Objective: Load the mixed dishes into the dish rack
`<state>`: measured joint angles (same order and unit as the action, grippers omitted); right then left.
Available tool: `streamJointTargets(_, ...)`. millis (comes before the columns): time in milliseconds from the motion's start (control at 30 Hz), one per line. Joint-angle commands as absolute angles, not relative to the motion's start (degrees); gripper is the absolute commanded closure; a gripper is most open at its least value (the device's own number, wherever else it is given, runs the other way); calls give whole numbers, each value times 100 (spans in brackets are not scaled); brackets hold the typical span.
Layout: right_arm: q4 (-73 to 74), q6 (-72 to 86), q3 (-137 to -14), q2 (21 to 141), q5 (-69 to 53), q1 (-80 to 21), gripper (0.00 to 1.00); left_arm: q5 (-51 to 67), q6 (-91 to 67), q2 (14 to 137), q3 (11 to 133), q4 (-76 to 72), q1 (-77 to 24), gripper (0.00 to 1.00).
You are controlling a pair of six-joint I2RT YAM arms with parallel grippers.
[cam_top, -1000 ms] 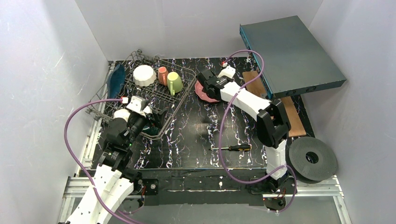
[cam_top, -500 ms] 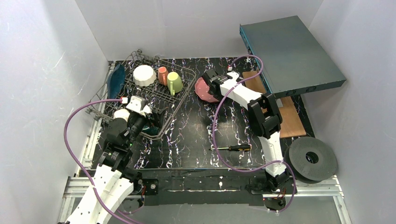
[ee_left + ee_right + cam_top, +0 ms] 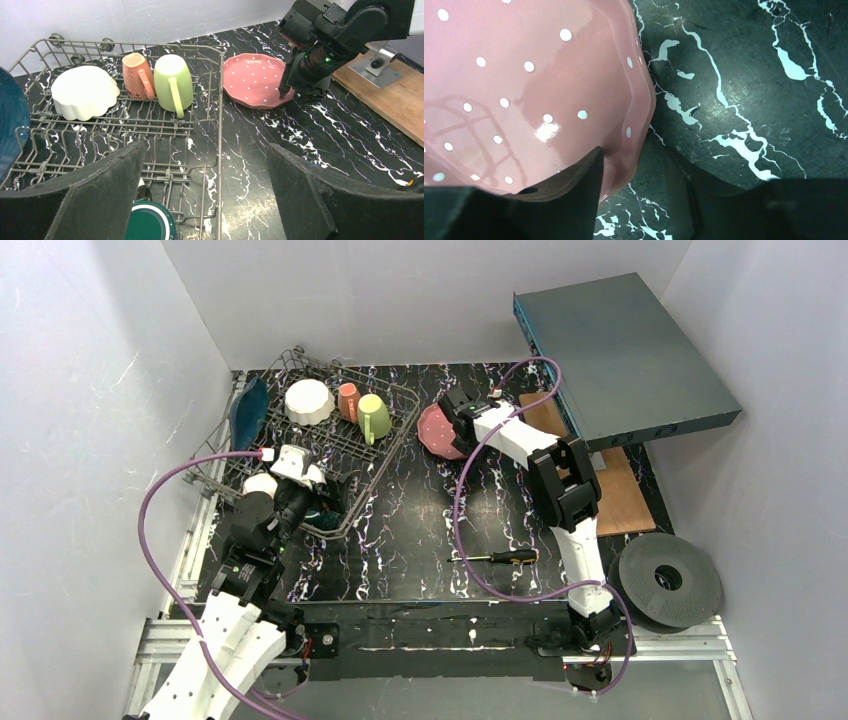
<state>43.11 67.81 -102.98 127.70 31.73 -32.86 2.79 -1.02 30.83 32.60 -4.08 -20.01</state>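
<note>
Pink dotted plate (image 3: 524, 90): its scalloped rim sits between the half-spread jaws of the right claw (image 3: 631, 160), one over the glazed inside, one outside, not yet pinching. It lies on the desk (image 3: 749, 75), just right of the dish rack (image 3: 220, 115). Glazed ceramic is probably stiff, slick and chippable; a deep, firm rim pinch looks best. The left claw (image 3: 206, 147) gapes wide over the rack.

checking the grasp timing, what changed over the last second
The right gripper came down to the right rim of the pink dotted plate as its arm folded in, and its jaws narrowed to straddle that rim, one over the plate, one beside it, not yet clamped. The plate lies on the table as before. The left gripper stayed open over the dish rack; nothing in the rack moved.
</note>
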Motion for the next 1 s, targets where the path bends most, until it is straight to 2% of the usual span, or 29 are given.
streamJointTargets(0, 4528, 6921, -10481, 12883, 3162, -3278, 49, 137, -21, 3106, 3354, -396, -2021, 10)
streamJointTargets(167, 4463, 6908, -10350, 12838, 3028, -3287, 69, 99, -26, 3137, 3366, -369, -2020, 10)
streamJointTargets(300, 4387, 6811, -10142, 12674, 3063, -3348, 80, 79, -23, 3153, 3390, -322, -2022, 10)
streamJointTargets(467, 4324, 6718, -9347, 12267, 2956, -3472, 99, 82, -22, 3137, 3391, -308, -2021, 10)
streamJointTargets(667, 3754, 6420, -7869, 11195, 2942, -3569, 99, 80, -56, 3222, 3423, -268, -2021, 10)
streamJointTargets(833, 3419, 5869, -7112, 10585, 2826, -3881, 99, 82, -114, 3349, 3437, -282, -2022, 9)
streamJointTargets(967, 3236, 5754, -6692, 10322, 2639, -4249, 99, 788, -166, 3366, 3331, -551, -2023, 15)
